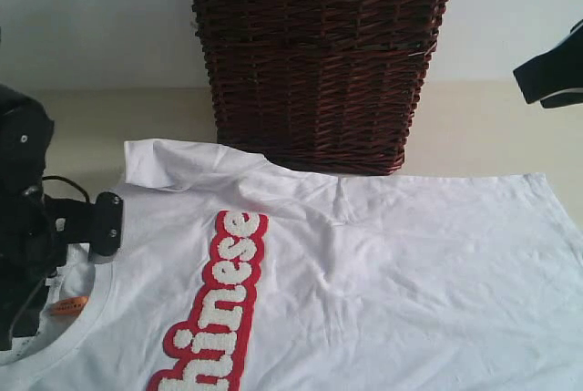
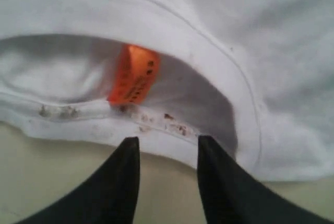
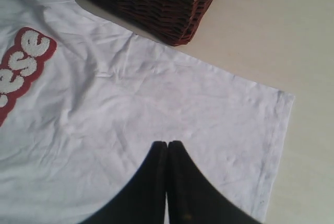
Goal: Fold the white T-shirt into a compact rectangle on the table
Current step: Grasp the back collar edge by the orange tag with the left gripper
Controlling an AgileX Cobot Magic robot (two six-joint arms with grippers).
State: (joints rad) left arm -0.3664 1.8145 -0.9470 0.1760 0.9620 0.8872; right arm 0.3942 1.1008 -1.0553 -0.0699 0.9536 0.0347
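Note:
The white T-shirt (image 1: 383, 272) lies spread flat on the table (image 1: 492, 127), collar to the left and hem to the right, with its red-outlined fuzzy lettering (image 1: 219, 304) facing up. My left gripper (image 2: 168, 143) is open, its tips at the outer edge of the ribbed collar (image 2: 172, 140), close to an orange neck tag (image 2: 133, 75); the collar's edge and table show between its fingers. The left arm (image 1: 36, 227) sits over the collar. My right gripper (image 3: 167, 144) is shut on nothing and hovers above the shirt's body near the hem (image 3: 276, 145).
A dark wicker basket (image 1: 319, 63) with lace trim stands at the back, touching the shirt's far edge. The right arm (image 1: 551, 72) is raised at the right edge of the view. A sleeve (image 1: 173, 163) lies folded near the basket's left corner.

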